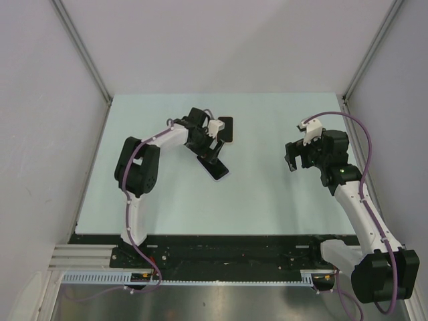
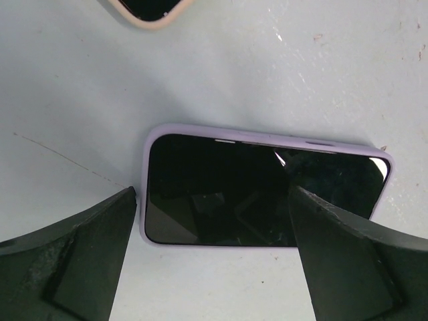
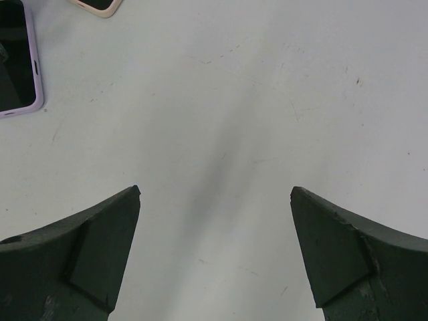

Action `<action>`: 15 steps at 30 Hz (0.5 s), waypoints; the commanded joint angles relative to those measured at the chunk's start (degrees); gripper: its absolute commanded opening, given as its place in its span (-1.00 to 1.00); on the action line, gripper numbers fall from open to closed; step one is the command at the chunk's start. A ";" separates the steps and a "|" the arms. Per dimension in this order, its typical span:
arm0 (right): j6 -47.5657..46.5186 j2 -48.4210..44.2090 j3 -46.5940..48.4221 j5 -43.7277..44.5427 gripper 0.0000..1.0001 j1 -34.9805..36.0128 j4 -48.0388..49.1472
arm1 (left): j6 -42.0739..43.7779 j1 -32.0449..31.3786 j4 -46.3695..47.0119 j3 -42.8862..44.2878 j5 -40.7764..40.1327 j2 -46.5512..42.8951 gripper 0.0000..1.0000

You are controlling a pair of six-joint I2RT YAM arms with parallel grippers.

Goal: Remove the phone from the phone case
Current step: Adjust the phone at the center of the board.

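Hanging over the phone (image 2: 267,194), left jaws stand wide apart, gripping nothing. Phone lies screen-up inside its lilac phone case (image 2: 200,132) on the desk (image 2: 301,67), centre of the left wrist frame, with a beige case (image 2: 152,25) at upper left. Right jaws are also spread wide, well apart at right of the top view.

white arm links (image 1: 170,138), black joints (image 1: 140,167), purple cables (image 1: 365,144), dark wedge-shaped end effector fingers (image 2: 73,261)
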 commanded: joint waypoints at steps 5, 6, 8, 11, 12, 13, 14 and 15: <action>-1.02 -1.11 0.00 0.51 0.99 0.20 0.88 | 2.23 -0.38 -1.11 -8.93 3.65 -8.00 1.00; -1.11 -1.02 0.00 0.51 1.00 0.28 0.88 | 2.23 -0.38 -1.20 -10.50 4.00 -8.79 1.00; -1.02 -1.11 0.09 0.51 1.00 0.20 0.79 | 2.14 -0.82 -1.11 -12.01 5.75 -10.80 0.99; -0.94 -1.28 0.00 0.51 0.99 0.20 0.97 | 1.88 -2.13 -1.11 -14.73 7.43 -12.74 1.00; -0.94 -1.28 0.00 0.51 0.99 0.20 0.97 | 1.97 -2.58 -1.20 -15.26 8.31 -13.19 1.00; -1.02 -1.28 0.00 0.51 0.99 0.20 0.97 | 1.97 -3.28 -1.20 -15.70 8.75 -13.63 1.00; -1.02 -1.37 0.00 0.51 1.00 0.11 0.88 | 1.97 -4.76 -1.11 -16.58 8.84 -14.41 1.00; -0.85 -1.37 0.00 0.51 1.00 0.11 0.96 | 2.05 -5.65 -1.11 -17.02 9.19 -14.94 1.00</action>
